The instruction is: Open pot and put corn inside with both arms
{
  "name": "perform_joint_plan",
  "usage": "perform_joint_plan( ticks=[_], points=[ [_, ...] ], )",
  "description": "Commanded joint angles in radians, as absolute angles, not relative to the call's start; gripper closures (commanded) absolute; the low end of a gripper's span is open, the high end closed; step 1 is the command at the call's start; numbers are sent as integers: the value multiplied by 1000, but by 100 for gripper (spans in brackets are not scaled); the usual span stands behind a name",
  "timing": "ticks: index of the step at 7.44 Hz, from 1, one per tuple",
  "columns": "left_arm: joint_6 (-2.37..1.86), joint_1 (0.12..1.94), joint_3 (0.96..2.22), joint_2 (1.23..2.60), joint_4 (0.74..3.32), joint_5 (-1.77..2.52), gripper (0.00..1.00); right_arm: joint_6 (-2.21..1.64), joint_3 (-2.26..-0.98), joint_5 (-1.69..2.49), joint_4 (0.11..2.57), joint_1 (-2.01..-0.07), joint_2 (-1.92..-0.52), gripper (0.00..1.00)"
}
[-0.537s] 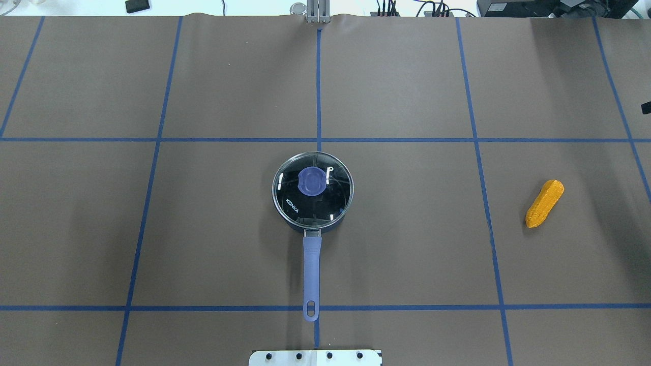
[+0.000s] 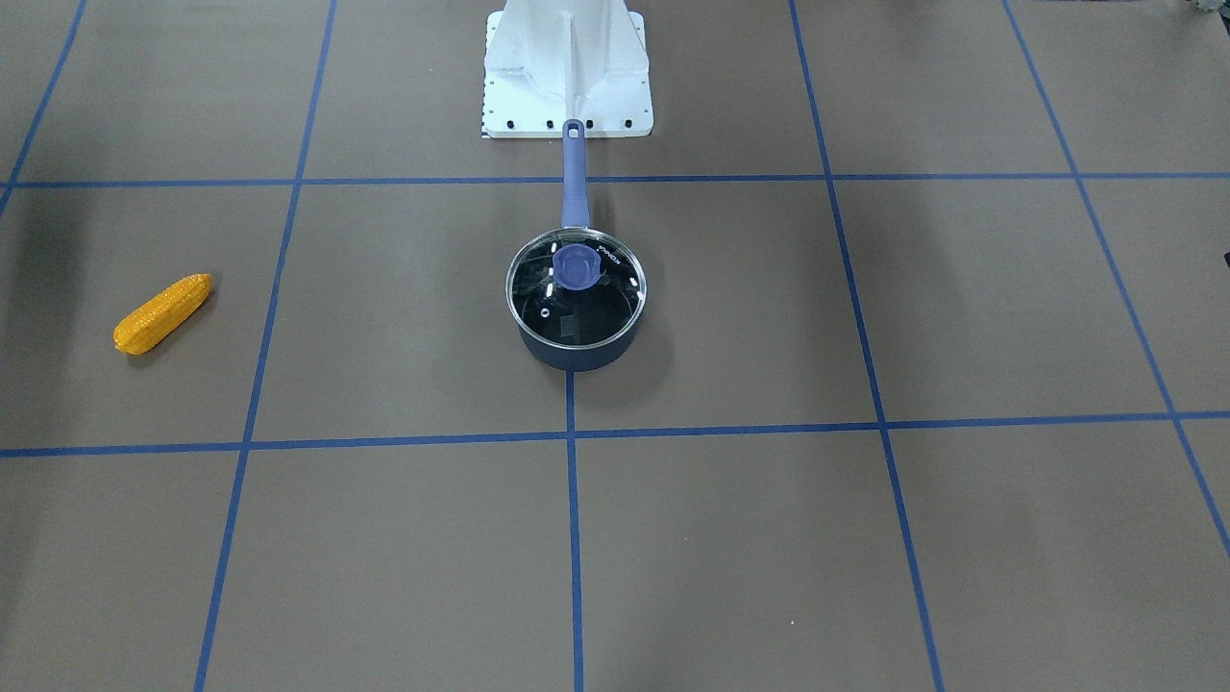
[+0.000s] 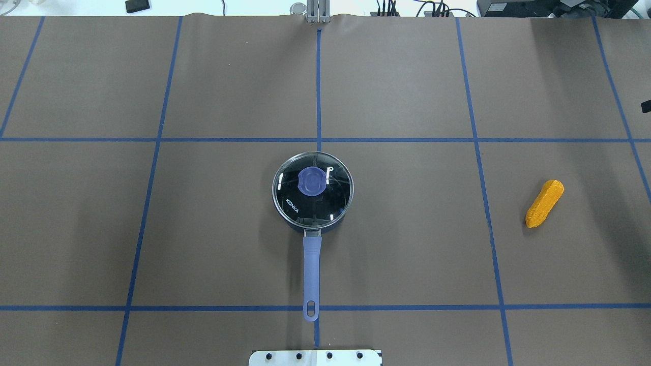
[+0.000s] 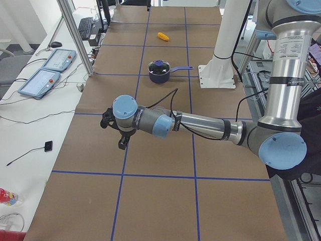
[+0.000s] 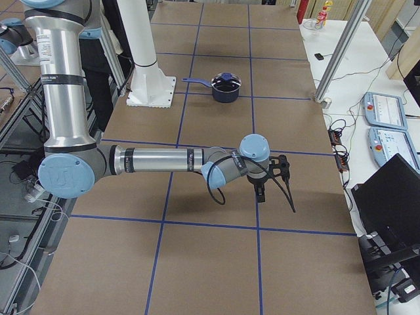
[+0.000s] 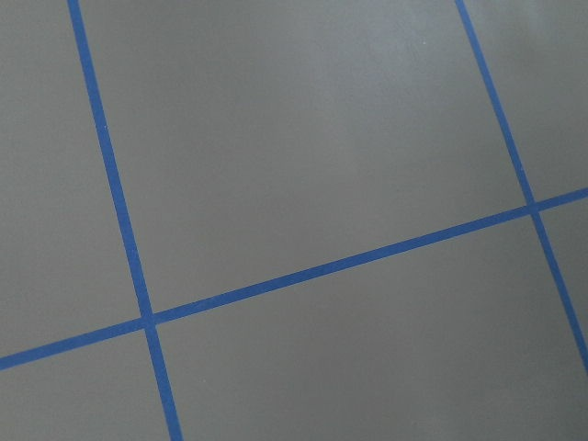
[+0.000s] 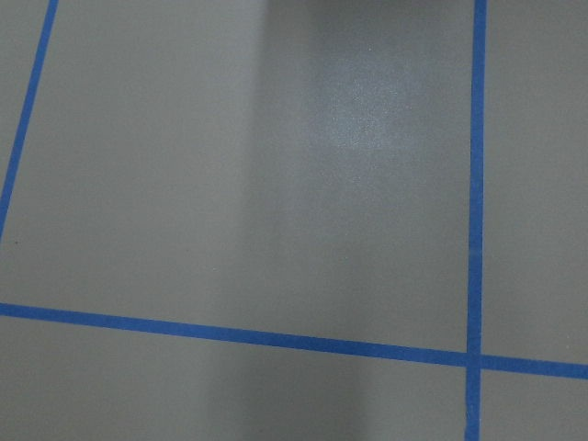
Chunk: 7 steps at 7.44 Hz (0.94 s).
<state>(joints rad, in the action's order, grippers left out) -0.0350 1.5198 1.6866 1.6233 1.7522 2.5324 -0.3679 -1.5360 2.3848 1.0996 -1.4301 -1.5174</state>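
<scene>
The dark blue pot (image 3: 307,227) stands at the table's middle with its glass lid (image 3: 313,201) and blue knob (image 3: 311,181) on it; its long handle (image 3: 311,264) points toward the robot base. It also shows in the front view (image 2: 574,356). The corn (image 3: 544,203) lies on the table far to the right, and at the left in the front view (image 2: 161,313). My left gripper (image 4: 122,135) and right gripper (image 5: 262,187) hover over bare table far from both, seen only in the side views. They are both open.
The white robot base plate (image 3: 315,357) sits just behind the handle's end. Blue tape lines (image 3: 319,86) grid the brown table. Both wrist views show only table surface and tape.
</scene>
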Motion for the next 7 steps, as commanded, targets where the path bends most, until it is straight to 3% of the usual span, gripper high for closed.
perform_joint_plan(
  ticks=[1, 4, 5, 6, 7],
  points=[
    [-157, 1517, 1730, 1641, 1755, 2533, 2, -370, -1554, 2388, 1097, -1428, -1548, 0],
    [-430, 1452, 1787, 1747, 1752, 2530, 2, -553, -1574, 2416, 1103, -1344, -1529, 0],
    [-525, 1392, 1796, 1784, 1753, 2517, 2, -663, -1592, 2399, 1095, -1277, -1525, 9],
    [-605, 1346, 1839, 1798, 1750, 2510, 2, -760, -1614, 2385, 1094, -1249, -1508, 0],
    [-689, 1275, 1877, 1810, 1752, 2443, 2, -785, -1637, 2361, 1094, -1217, -1508, 0]
  ],
)
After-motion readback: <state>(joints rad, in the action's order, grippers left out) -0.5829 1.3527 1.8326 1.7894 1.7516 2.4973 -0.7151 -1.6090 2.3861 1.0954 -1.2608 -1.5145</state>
